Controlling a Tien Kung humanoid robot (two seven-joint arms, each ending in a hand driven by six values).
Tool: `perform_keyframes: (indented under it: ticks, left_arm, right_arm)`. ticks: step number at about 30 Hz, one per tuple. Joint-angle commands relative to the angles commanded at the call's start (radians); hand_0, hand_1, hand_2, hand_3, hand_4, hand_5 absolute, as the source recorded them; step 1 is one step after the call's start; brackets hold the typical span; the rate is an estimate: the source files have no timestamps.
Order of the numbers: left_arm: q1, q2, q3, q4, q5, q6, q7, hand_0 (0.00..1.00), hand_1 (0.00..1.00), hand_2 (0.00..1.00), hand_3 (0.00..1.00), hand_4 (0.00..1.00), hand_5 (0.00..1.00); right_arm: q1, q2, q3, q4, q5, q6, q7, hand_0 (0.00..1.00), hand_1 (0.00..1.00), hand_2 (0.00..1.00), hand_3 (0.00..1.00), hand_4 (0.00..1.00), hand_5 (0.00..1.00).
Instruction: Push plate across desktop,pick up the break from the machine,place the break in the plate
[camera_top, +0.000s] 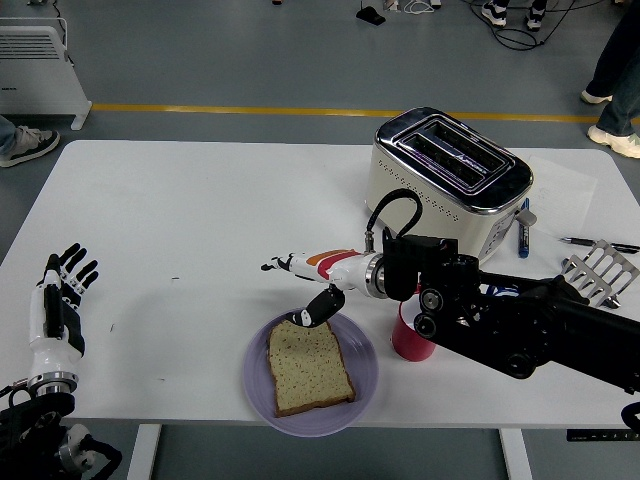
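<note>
One slice of bread (309, 367) lies flat on the purple plate (366, 377) near the front edge of the tabletop (200, 220), so the placing looks done. The right robot hand (308, 292) hovers just above the slice's far edge, fingers spread wide and holding nothing. The left robot hand (58, 305) rests at the left edge, fingers loosely open. The main risk lies in pulling the right arm away: a low fingertip could catch the crust and drag the slice off the plate, or shove the plate toward the tabletop's near edge. The forearm also passes right over the red cup (410, 336), which could tip if the arm swings back low. The toaster (450, 175) stands behind, well clear.
</note>
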Motion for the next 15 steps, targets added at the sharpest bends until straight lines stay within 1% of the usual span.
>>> perform_keyframes:
  ticks: [3,4,6,7,8,9,10,12,13,14,15]
  left_arm:
    - [-0.001,0.0,0.0,0.0,-0.002,0.001,-0.001,0.767,0.768,0.843,0.762,0.549,0.998]
    - [-0.003,0.0,-0.001,-0.001,-0.001,0.001,-0.001,0.767,0.768,0.843,0.762,0.549,0.998]
    - [-0.005,0.0,-0.001,-0.003,0.0,0.001,-0.001,0.767,0.768,0.843,0.762,0.549,0.998]
    - [-0.004,0.0,-0.001,-0.004,0.0,0.001,-0.001,0.767,0.767,0.843,0.761,0.549,0.998]
    - [-0.004,0.0,-0.001,-0.004,0.001,0.001,-0.001,0.767,0.767,0.843,0.761,0.549,0.998]
    - [-0.004,0.0,-0.003,-0.006,0.001,0.001,0.0,0.767,0.767,0.843,0.761,0.549,0.998]
    - [-0.004,0.0,-0.005,-0.007,0.001,0.001,0.0,0.767,0.767,0.843,0.761,0.549,0.998]
    - [-0.003,0.0,-0.012,-0.012,0.003,0.001,0.001,0.767,0.767,0.843,0.761,0.549,0.998]
    - [-0.002,0.0,-0.017,-0.016,0.004,0.001,0.002,0.768,0.767,0.842,0.757,0.548,0.998]
    - [-0.001,0.0,-0.025,-0.021,0.004,0.001,0.003,0.768,0.767,0.842,0.757,0.548,0.998]
    - [-0.001,0.0,-0.028,-0.023,0.004,0.001,0.003,0.768,0.767,0.842,0.757,0.548,0.998]
  right_arm:
    - [-0.006,-0.019,0.023,0.031,-0.016,-0.012,0.011,0.958,0.942,0.998,0.998,0.748,0.322]
    - [-0.016,-0.039,0.049,0.062,-0.023,-0.011,0.021,0.958,0.942,0.998,0.998,0.748,0.322]
    - [-0.049,-0.097,0.124,0.146,0.002,-0.013,0.069,0.958,0.942,0.998,0.998,0.748,0.322]
    - [-0.065,-0.122,0.156,0.179,0.02,-0.015,0.096,0.904,0.888,0.954,0.923,0.683,0.325]
    - [-0.073,-0.139,0.2,0.224,0.03,-0.016,0.116,0.904,0.888,0.954,0.923,0.683,0.325]
    - [-0.094,-0.172,0.245,0.27,0.061,-0.033,0.154,0.904,0.888,0.954,0.923,0.683,0.325]
    - [-0.101,-0.193,0.282,0.308,0.08,-0.042,0.178,0.904,0.888,0.954,0.923,0.683,0.325]
    - [-0.136,-0.253,0.365,0.39,0.156,-0.079,0.236,0.904,0.888,0.954,0.923,0.683,0.325]
    - [-0.154,-0.284,0.409,0.431,0.197,-0.103,0.259,0.85,0.838,0.878,0.843,0.569,0.339]
    - [-0.179,-0.32,0.454,0.475,0.24,-0.121,0.281,0.85,0.838,0.878,0.843,0.569,0.339]
    - [-0.194,-0.343,0.493,0.504,0.278,-0.128,0.29,0.85,0.838,0.878,0.843,0.569,0.339]
